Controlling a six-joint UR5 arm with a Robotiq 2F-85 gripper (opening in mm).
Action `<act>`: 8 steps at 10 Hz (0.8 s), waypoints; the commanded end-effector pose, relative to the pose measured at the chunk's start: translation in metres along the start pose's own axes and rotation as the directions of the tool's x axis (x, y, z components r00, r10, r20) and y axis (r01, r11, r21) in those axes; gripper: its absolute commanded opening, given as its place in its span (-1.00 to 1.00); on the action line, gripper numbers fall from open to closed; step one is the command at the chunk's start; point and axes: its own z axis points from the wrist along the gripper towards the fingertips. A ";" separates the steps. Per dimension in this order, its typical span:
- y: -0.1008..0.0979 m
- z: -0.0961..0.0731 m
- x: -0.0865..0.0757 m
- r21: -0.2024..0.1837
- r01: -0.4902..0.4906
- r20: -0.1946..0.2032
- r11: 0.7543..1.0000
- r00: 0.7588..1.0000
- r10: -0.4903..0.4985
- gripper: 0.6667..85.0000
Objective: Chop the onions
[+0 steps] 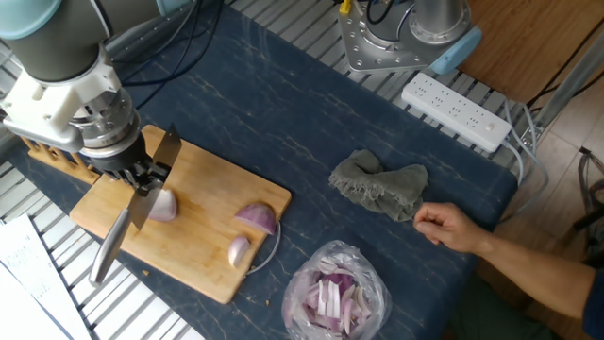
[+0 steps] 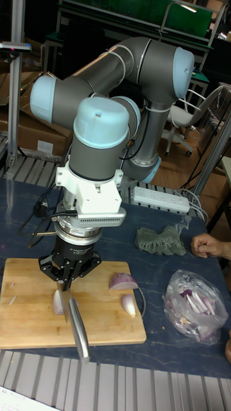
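Gripper [image 1: 142, 177]: closed on a knife [image 1: 132, 215], over the left part of the board; in the tall view [image 2: 66, 280] it points straight down.
Knife: blade slants from upper right to lower left, its edge against one onion wedge; the grey handle end overhangs the board's near edge.
Board [image 1: 203, 266]: pale wood, lying on the dark blue mat; its left corner reaches the slatted table edge, and its right half is bare wood around the wedges.
Onions: three wedges on the board. One [image 1: 163, 205] sits under the blade; a larger one [image 1: 257, 218] lies near the right edge; a small pale one [image 1: 239, 250] lies near the front edge. The two right wedges are well apart from the knife.
Bag [image 1: 336, 295]: clear plastic, holding onion slivers, on the mat just right of the board.
Cloth [image 1: 379, 185]: grey-green, crumpled, mid-mat, with open mat between it and the board.
Hand [image 1: 447, 227]: a person's, resting beside the cloth.
Power strip [image 1: 457, 112]: white, at the far mat edge.
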 end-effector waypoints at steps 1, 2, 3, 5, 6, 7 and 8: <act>0.001 0.000 -0.002 -0.009 -0.004 0.008 1.000 1.000 0.004 -0.99; 0.000 0.000 -0.002 -0.008 -0.002 0.007 1.000 1.000 0.002 -0.99; 0.000 0.001 -0.001 -0.008 0.001 0.007 1.000 1.000 -0.001 -0.99; -0.001 0.002 -0.002 -0.007 0.004 0.009 1.000 1.000 -0.004 -0.99; -0.001 0.002 -0.002 -0.008 0.004 0.009 1.000 1.000 -0.004 -0.99; -0.001 0.001 -0.001 -0.008 0.005 0.007 1.000 1.000 -0.005 -0.99; 0.000 -0.001 0.001 -0.012 0.019 0.001 1.000 1.000 -0.019 -0.99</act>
